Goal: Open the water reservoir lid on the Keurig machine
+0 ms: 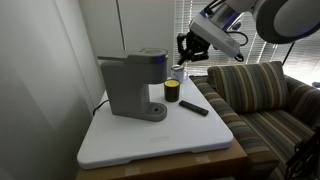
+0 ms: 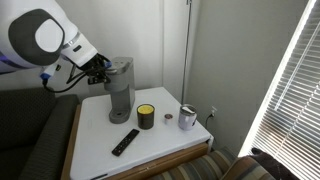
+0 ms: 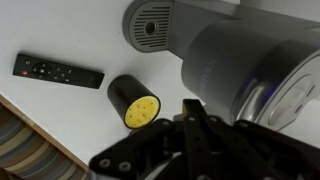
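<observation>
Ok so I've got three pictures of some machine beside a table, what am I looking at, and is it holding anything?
It is a robot arm with a gripper, a two-fingered claw, at its tip. Two pictures come from cameras standing in the room, on different sides of the white table. The third comes from a camera on the wrist, looking down past the dark gripper. On the table are a gray coffee maker, a yellow-topped jar, a black remote and, in an exterior view, a small coffee pod and a white mug. The gripper hangs near the coffee maker's top and seems to hold nothing. It is closed.
</observation>
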